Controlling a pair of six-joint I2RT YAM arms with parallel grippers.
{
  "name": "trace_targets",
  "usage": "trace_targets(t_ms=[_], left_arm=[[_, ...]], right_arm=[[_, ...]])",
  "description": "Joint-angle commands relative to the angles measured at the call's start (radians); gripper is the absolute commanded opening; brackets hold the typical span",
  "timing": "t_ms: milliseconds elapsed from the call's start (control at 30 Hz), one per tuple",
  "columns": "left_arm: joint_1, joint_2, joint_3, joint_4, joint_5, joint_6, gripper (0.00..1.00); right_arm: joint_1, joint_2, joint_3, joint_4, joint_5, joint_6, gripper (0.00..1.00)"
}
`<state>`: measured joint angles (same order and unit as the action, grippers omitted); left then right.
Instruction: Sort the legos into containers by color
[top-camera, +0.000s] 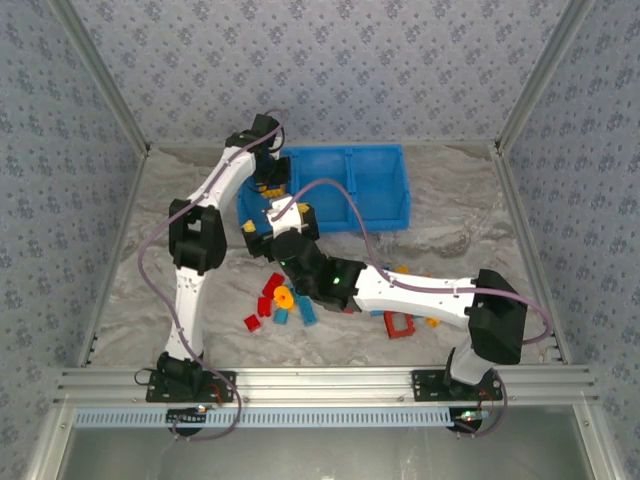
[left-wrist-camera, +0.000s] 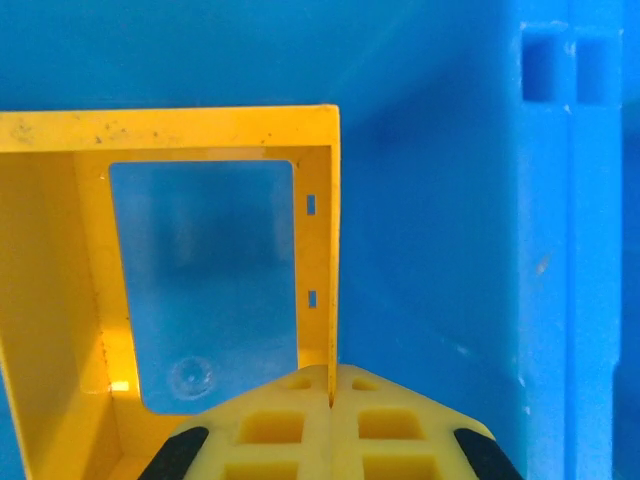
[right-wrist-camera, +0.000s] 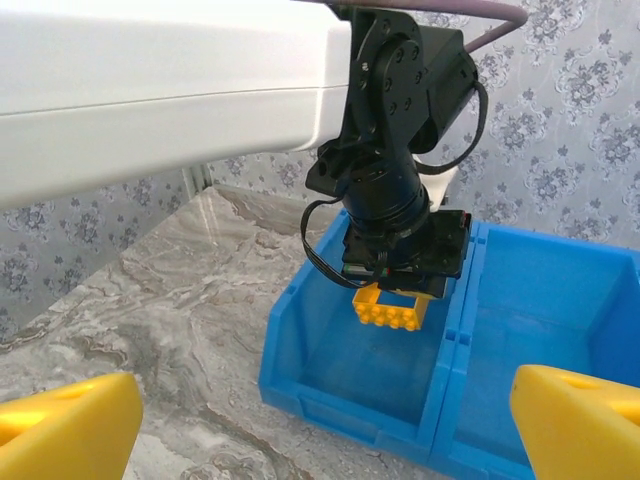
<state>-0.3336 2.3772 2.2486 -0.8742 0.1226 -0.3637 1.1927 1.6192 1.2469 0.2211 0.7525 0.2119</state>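
Note:
A yellow open frame brick (left-wrist-camera: 200, 260) hangs inside the left compartment of the bright blue bin (left-wrist-camera: 450, 200), above its floor. My left gripper (left-wrist-camera: 330, 375) is shut on one wall of that brick. The right wrist view shows the same brick (right-wrist-camera: 392, 307), studs facing out, under the left wrist over the bin (right-wrist-camera: 280, 330). My right gripper (right-wrist-camera: 325, 400) is open wide with nothing between its fingers, hovering just in front of the bin's left end (top-camera: 280, 222). From the top, the left gripper (top-camera: 268, 188) sits over the bin (top-camera: 380, 185). Loose legos (top-camera: 285, 298) lie on the table.
Red, blue and yellow bricks are scattered from the centre (top-camera: 272, 285) to the right, including a red frame (top-camera: 399, 324), partly under the right arm (top-camera: 400, 290). The right gripper is close to the left arm near the bin's front left corner. Patterned walls enclose the marble table (top-camera: 470, 230).

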Motion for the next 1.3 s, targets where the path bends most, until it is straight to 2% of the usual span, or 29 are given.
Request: trace_targets(t_ms=[0, 267, 1000, 1267], left_arm=[[0.005, 0.004, 0.000, 0.046, 0.032, -0.004, 0.00], [0.005, 0.011, 0.007, -0.005, -0.111, 0.008, 0.00], [-0.007, 0.109, 0.068, -0.073, -0.261, 0.038, 0.00], [-0.030, 0.088, 0.098, -0.111, -0.294, 0.044, 0.31]], right_arm=[[-0.008, -0.050, -0.028, -0.020, 0.024, 0.058, 0.97], [-0.015, -0.062, -0.040, -0.034, 0.019, 0.077, 0.97], [-0.035, -0.059, -0.046, -0.056, 0.007, 0.112, 0.98], [-0.048, -0.119, -0.135, -0.085, 0.026, 0.145, 0.98]])
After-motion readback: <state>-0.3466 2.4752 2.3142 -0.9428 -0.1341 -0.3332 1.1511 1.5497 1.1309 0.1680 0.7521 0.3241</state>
